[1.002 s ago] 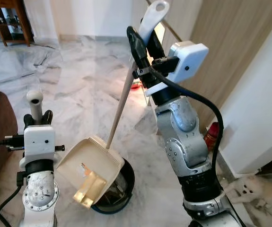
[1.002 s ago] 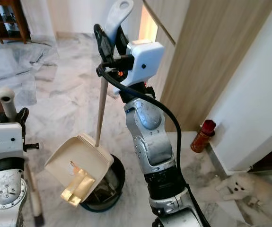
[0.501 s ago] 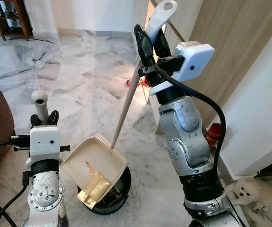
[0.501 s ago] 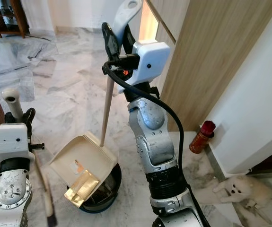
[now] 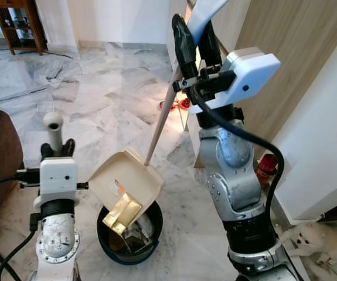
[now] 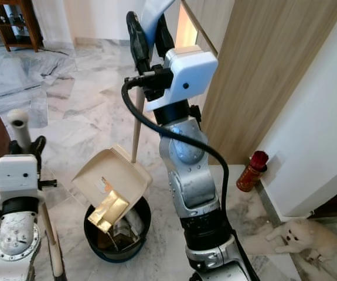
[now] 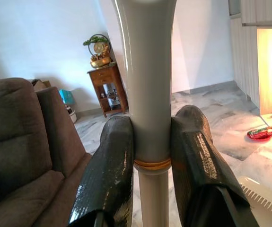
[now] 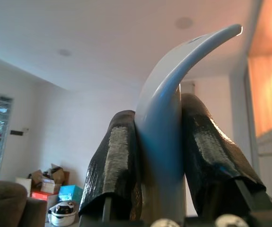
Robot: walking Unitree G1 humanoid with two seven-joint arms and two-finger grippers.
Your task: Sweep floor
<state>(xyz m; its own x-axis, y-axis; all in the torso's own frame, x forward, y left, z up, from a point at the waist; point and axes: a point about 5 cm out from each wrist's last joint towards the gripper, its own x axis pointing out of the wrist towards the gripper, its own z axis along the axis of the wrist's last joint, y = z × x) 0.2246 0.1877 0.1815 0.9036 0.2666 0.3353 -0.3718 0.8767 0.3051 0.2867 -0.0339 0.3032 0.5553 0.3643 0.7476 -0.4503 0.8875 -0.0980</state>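
Two claws, both clamped: right claw [image 5: 194, 41] grips the dustpan's handle top, the cream dustpan [image 5: 127, 186] hanging far below it, tilted over the black bin [image 5: 130, 234]. Left claw [image 7: 150, 156] pinches the upright broom handle [image 7: 147, 94] beside the bin.

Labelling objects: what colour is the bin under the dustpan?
Black bin, with a blue bottom edge; clearest in the left eye view.

Both arms up, both grippers clamped.
Right gripper [image 5: 194, 41] raised high at one o'clock, fingers pinched tight; left gripper [image 5: 58, 149] low at eight o'clock, pinched too.
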